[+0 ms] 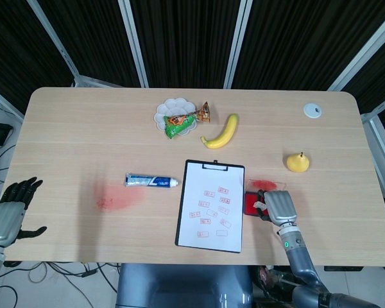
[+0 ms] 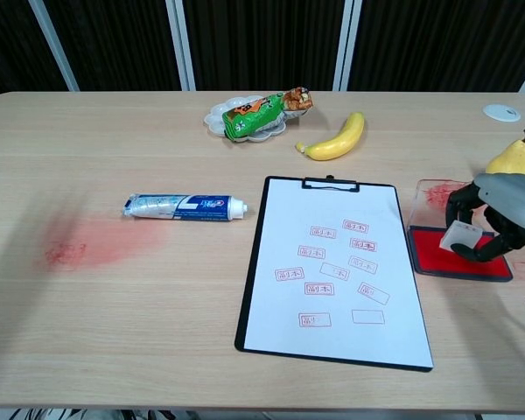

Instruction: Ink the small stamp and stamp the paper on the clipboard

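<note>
Ink comes first: the right hand (image 2: 494, 223) pinches the small stamp (image 2: 461, 235) between its fingertips and holds it low over the red ink pad (image 2: 437, 252), which lies just beside the clipboard (image 1: 210, 205) on that board's right edge. Whether the stamp face is touching the pad cannot be told from either view. The pad's clear lid (image 2: 439, 195), smeared red, lies open just behind it, on the side toward the pear (image 2: 512, 158).

The paper (image 2: 337, 267) on the clipboard, already carrying a scatter of red marks, lies to the hand's left, the board's long axis running from the table's near edge toward its far edge, clip at the far end. The coming move looks like a short sideways carry from pad to paper, and the right hand is plainly the nearer one.

The left hand (image 1: 8, 215) hangs far from the clipboard, off the table's near left corner, fingers spread and holding nothing.

A toothpaste tube (image 2: 185, 206) lies left of the clipboard; a banana (image 2: 335, 138) and a plate with a snack packet (image 2: 261, 113) lie beyond its clip end.
</note>
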`<state>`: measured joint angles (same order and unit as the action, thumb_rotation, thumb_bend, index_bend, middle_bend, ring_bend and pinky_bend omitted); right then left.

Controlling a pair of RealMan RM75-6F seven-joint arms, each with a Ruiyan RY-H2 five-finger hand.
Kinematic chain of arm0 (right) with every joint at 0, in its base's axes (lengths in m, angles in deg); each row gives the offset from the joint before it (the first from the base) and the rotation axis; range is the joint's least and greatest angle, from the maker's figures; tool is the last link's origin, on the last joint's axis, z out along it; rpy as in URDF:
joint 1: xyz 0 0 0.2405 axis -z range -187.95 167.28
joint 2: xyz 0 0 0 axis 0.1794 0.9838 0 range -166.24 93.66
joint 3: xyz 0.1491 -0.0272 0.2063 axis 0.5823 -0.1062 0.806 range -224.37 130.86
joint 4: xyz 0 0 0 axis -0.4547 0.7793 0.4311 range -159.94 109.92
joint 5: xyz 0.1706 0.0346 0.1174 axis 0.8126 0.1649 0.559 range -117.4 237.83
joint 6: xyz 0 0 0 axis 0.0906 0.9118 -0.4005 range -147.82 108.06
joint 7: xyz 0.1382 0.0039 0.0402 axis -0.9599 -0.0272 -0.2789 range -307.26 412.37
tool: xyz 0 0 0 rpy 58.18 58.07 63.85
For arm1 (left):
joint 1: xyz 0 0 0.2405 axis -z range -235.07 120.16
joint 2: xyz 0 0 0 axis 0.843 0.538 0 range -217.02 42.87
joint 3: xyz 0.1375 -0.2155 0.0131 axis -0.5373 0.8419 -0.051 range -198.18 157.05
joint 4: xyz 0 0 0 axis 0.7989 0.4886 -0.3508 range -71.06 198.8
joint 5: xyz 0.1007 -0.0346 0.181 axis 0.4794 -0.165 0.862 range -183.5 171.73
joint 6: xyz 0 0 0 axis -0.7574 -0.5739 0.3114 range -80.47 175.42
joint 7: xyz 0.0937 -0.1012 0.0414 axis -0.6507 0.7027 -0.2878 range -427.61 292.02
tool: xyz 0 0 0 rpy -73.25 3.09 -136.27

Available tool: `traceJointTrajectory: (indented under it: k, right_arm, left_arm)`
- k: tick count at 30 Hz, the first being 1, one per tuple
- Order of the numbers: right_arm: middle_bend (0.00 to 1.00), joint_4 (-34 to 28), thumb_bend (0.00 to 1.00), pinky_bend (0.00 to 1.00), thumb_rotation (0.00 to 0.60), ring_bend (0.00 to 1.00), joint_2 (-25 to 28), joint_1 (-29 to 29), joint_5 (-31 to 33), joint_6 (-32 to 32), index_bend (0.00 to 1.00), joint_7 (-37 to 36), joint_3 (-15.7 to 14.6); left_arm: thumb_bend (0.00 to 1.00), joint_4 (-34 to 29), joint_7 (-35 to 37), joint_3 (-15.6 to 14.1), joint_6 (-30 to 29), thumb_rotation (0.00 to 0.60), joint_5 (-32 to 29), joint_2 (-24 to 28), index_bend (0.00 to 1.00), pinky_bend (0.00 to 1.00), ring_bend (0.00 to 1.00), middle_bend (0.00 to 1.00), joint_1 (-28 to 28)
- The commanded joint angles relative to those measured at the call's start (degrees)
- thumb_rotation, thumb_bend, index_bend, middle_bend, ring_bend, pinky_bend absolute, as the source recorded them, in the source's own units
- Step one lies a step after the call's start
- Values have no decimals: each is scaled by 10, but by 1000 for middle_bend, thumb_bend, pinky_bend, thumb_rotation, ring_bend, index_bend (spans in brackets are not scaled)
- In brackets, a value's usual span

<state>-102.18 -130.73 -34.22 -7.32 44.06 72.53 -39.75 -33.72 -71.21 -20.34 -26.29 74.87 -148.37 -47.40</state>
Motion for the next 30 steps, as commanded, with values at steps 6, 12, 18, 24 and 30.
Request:
traceJointTrajectory:
  k: [6,12,18,24,30]
  right_arm:
    - [759,4,719,816,600,852,-2,2,3,-3,859,1,-3]
    - [760,3,721,817,600,852,-3,1,3,-2,859,1,0]
    - [765,-20,724,817,600,854,7,-5,2,5,862,2,13]
    - [766,-43,724,817,600,854,14,-11,13,7,862,9,28]
    - [766,-46,725,817,600,854,14,-15,27,3,863,19,32]
  left_arm:
    - [18,-1,0,0,0,600,0,1,0,0,0,0,0]
    - [18,-1,1,0,0,600,-1,1,0,0,0,0,0]
    - [18,-1,2,0,1,600,-1,1,0,0,0,0,0]
    - [18,-1,3,-1,2,600,-1,2,0,0,0,0,1]
    - [18,-1,4,0,2,600,-1,2,0,0,0,0,1]
